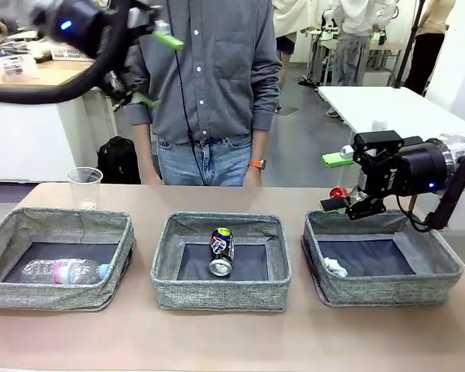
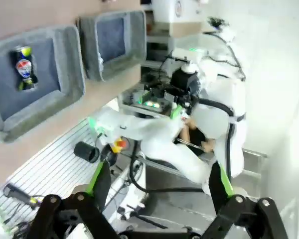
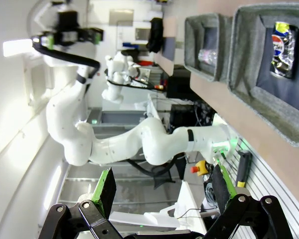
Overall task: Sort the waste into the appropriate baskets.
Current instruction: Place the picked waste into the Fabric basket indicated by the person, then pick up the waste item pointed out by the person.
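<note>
**Right tool** [image 1: 326,183]: jaws released wide, empty, lying level. The red can [image 1: 338,192] sits on the table [image 1: 217,341] far below its fingertips, behind the right basket [image 1: 387,285]. The can does not lie between the fingers.

**Recommended:** tip the tool down, straddle the can, close firmly and lift it clear of the rim. It likely belongs in the middle basket [image 1: 221,294], beside the dark can [image 1: 221,250].

**Left tool** [image 1: 167,74]: released, empty, raised high. The cup [image 1: 84,184] stands far below it.
</note>
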Action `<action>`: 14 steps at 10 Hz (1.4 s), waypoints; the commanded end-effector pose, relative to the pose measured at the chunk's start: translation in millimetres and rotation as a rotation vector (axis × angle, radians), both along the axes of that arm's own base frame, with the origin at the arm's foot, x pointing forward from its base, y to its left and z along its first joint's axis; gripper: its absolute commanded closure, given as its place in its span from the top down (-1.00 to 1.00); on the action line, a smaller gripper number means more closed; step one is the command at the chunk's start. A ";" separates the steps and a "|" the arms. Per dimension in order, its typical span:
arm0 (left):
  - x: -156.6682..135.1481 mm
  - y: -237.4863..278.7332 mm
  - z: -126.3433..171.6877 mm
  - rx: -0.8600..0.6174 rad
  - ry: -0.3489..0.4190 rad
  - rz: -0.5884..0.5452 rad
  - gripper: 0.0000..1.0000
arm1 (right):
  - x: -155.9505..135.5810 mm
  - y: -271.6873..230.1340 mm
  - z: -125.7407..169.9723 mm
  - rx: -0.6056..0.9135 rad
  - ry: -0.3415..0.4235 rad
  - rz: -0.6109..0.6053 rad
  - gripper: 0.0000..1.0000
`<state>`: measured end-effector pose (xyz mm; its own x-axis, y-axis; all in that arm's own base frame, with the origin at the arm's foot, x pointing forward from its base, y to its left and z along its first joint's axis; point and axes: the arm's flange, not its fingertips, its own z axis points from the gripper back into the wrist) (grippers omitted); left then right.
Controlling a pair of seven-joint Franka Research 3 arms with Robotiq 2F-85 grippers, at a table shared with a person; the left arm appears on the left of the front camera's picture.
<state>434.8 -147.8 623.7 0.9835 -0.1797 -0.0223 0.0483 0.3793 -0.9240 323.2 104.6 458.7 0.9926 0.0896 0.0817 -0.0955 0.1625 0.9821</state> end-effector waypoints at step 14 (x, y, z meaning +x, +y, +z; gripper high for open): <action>-45.0 88.6 -96.6 -0.166 0.097 -0.022 0.94 | 0.9 2.3 4.0 0.024 0.012 -0.011 1.00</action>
